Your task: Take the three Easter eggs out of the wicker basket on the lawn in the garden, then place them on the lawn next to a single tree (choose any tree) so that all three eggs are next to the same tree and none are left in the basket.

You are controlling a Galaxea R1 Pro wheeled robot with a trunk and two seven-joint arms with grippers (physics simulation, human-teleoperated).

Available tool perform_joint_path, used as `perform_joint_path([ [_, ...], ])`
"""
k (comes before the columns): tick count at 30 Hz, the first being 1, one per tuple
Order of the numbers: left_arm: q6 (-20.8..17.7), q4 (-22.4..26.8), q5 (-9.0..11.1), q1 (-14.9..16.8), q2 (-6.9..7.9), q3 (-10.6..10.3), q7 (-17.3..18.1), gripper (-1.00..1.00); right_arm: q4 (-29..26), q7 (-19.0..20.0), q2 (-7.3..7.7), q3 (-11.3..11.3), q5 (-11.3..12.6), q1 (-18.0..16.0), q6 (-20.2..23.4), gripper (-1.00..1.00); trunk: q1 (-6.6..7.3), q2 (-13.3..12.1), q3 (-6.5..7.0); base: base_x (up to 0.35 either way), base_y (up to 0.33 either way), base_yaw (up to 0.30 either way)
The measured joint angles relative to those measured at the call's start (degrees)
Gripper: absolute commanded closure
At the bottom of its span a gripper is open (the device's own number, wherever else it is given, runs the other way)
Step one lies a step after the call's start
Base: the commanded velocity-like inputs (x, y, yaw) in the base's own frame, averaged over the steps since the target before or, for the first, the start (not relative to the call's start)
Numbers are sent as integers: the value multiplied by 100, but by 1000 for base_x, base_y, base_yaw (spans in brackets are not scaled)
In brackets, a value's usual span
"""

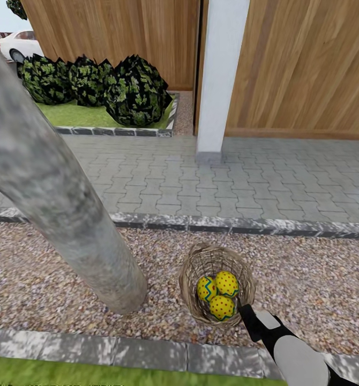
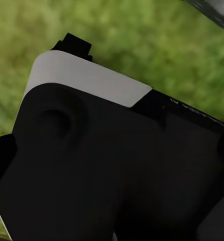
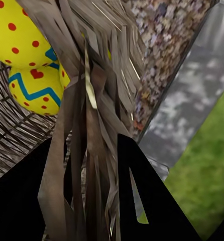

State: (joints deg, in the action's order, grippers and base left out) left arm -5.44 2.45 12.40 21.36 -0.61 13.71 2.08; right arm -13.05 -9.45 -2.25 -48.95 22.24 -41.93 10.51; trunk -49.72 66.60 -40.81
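Trunk (image 1: 56, 198) rises tilted from gravel (image 1: 40, 284) at left, grey, mottled. Kerb (image 1: 120, 351) runs along near edge, lawn (image 1: 94, 375) strip nearer still. Basket (image 1: 217, 292) sits on gravel just right of trunk base, three eggs (image 1: 218, 295) inside, touching each other. Right pincer (image 1: 247, 316) at basket's near-right rim; wrist view shows black fingers (image 3: 142, 196) pinching wicker wall (image 3: 92, 125). Left pincer: cannot tell its state. Paving (image 1: 201, 182), fence (image 1: 286, 64), shrubs (image 1: 136, 91) far.
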Motion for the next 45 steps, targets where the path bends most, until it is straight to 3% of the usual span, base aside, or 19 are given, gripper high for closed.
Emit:
perform_joint_path([
  [45,1,-2,0,1,0,2,-1,-100,3,1,-6,5,27,0,0,100,-989,1805,-808,0,0,8],
])
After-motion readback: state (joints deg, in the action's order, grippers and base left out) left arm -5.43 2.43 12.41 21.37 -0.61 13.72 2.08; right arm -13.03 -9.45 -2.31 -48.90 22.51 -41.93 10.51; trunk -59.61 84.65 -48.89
